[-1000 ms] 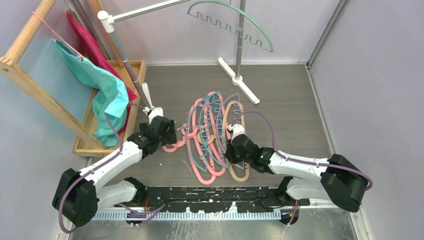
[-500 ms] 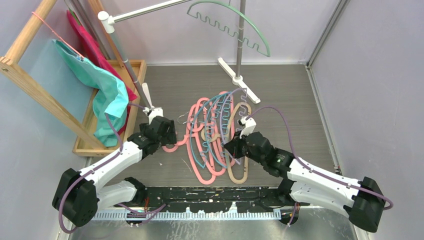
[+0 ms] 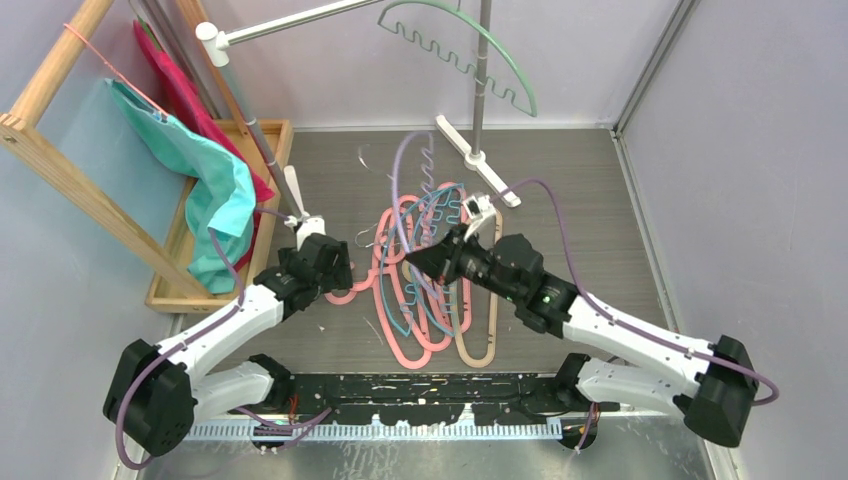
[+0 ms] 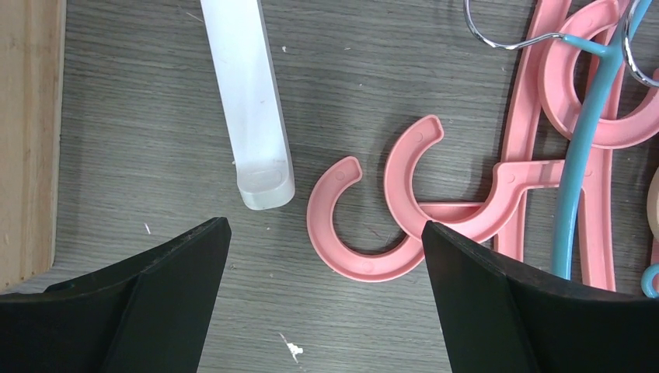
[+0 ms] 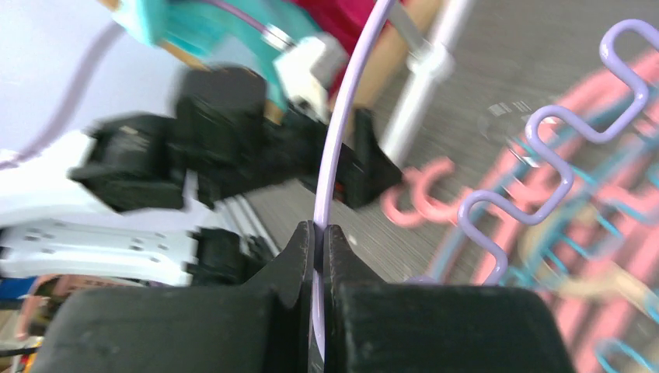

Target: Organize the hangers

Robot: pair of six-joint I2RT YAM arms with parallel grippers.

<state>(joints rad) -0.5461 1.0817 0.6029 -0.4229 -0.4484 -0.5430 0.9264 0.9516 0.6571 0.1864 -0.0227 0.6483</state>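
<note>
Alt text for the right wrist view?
Right gripper shut on the thin arm of a lavender hanger, its wavy notched bar running up to the right. Blurred behind: the left arm, pink hooks and more hangers on the grey table.

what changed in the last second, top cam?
The right gripper moved away from the bases and leftward, lifting the lavender hanger clamped in it up out of the pile. The left gripper stayed open above the pink hooks; the rest of the pile barely shifted.
</note>
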